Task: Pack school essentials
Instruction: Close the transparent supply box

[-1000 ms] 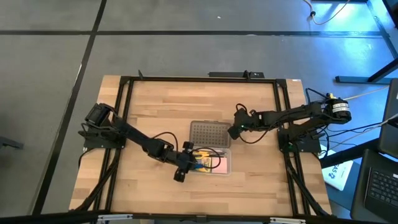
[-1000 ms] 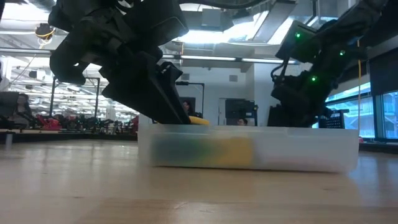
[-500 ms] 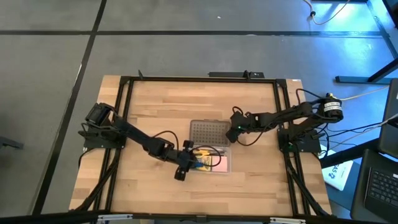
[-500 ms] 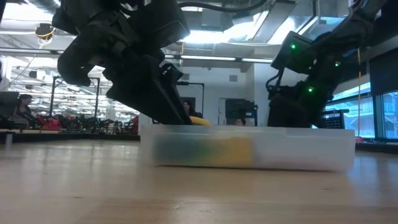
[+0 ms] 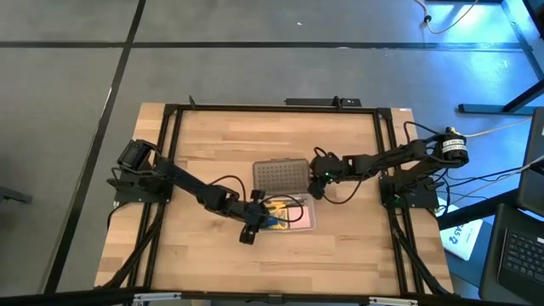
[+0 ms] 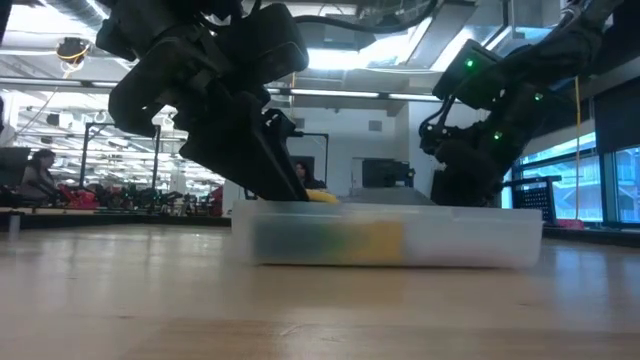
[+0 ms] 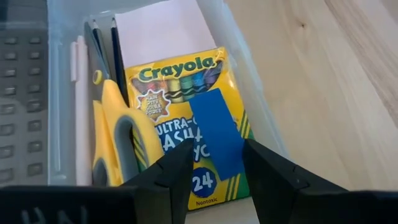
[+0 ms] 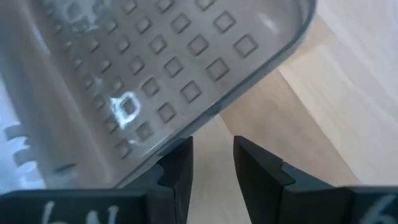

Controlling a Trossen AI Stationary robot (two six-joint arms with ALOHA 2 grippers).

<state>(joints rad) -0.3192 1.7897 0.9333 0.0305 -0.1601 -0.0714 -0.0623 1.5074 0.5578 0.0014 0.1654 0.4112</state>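
Observation:
A clear plastic case (image 5: 293,223) sits mid-table, its grey perforated lid (image 5: 280,176) spread beyond its far side. In the left wrist view the case holds a green-and-yellow crayon box (image 7: 168,81), a blue eraser (image 7: 216,134) lying on the box, yellow-handled scissors (image 7: 115,130), a pink pad (image 7: 161,31), a pale stick (image 7: 79,112) and thin pencils (image 7: 115,56). My left gripper (image 7: 217,168) hovers open at the case's left end (image 5: 252,228), a finger on either side of the eraser's end. My right gripper (image 5: 314,177) is at the lid's right edge, its fingers slightly apart. My right gripper meets the lid's right rim (image 8: 168,149) with the tip of one finger (image 8: 180,155), coming from the table's right side. Nothing sits between its fingers. The lid's rim stands above the wood here; the hinge side stays on the case.
Black frame rails (image 5: 272,108) border the wooden table. Bare wood lies left, right and near of the case. In the low view the case (image 6: 390,240) stands on the table, with the left arm above its left end and the right arm (image 6: 480,130) behind its right end.
My right gripper has moved toward the table's left edge against the lid. The lid has slid left with it, and the case has shifted slightly with the lid. My left gripper has stayed open over the case.

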